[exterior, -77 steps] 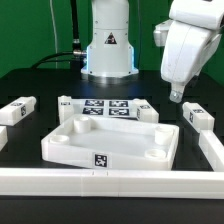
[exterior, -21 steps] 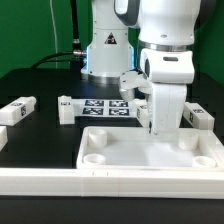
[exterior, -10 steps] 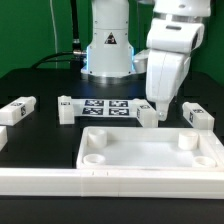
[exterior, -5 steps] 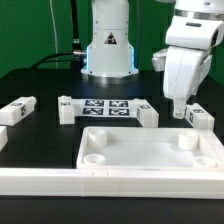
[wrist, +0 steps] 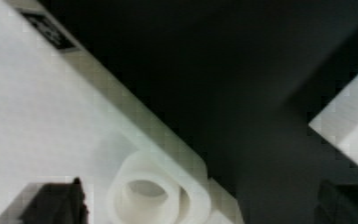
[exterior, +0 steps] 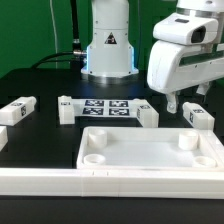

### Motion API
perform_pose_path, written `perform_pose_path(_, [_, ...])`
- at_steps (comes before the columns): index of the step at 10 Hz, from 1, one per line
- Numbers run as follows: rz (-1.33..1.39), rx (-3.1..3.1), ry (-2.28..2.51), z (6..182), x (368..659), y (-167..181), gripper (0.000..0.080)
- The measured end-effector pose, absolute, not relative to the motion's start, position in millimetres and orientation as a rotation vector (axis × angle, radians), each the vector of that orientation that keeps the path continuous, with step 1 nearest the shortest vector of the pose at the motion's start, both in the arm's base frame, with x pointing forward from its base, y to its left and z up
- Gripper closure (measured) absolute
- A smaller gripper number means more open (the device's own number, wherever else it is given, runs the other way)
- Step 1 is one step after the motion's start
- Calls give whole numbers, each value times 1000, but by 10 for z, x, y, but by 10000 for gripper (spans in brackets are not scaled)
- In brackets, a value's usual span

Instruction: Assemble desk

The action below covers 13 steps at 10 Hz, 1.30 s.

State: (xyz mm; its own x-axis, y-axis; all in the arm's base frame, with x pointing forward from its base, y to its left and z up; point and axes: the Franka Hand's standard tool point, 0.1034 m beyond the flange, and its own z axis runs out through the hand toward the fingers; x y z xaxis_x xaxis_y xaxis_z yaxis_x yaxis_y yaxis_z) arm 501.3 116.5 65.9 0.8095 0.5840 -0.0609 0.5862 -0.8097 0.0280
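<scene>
The desk slab [exterior: 150,150], white and rimmed with round corner sockets, lies flat at the front of the table. Its four legs lie apart behind it: one far left [exterior: 17,110], two beside the marker board [exterior: 67,108] [exterior: 148,112], one on the right [exterior: 197,116]. My gripper [exterior: 178,102] hangs open and empty above the slab's far right corner, near the right leg. The wrist view shows the slab's edge [wrist: 34,120], one socket [wrist: 149,190] below, and my gripper [wrist: 202,210] with its dark fingertips [wrist: 51,205] wide apart.
The marker board [exterior: 108,107] lies between the two middle legs, in front of the robot base [exterior: 108,50]. A long white border rail [exterior: 60,182] runs along the front edge, touching the slab. Black table [wrist: 247,80] shows beside the slab.
The slab now lies further to the exterior view's right, against the front rail. Over the last second my gripper came down a little, staying open.
</scene>
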Motion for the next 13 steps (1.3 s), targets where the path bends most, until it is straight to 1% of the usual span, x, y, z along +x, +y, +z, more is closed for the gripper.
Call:
perform_pose_path(4, [-56, 3120, 285, 614, 4941, 1400, 150])
perform_pose_path(6, [-63, 3141, 135, 613, 4936, 1417, 150])
perform_pose_path(10, [-71, 3161, 150, 524, 4840, 1562, 150])
perform_pose_path(13, [-122, 3150, 166, 519, 4813, 1539, 150])
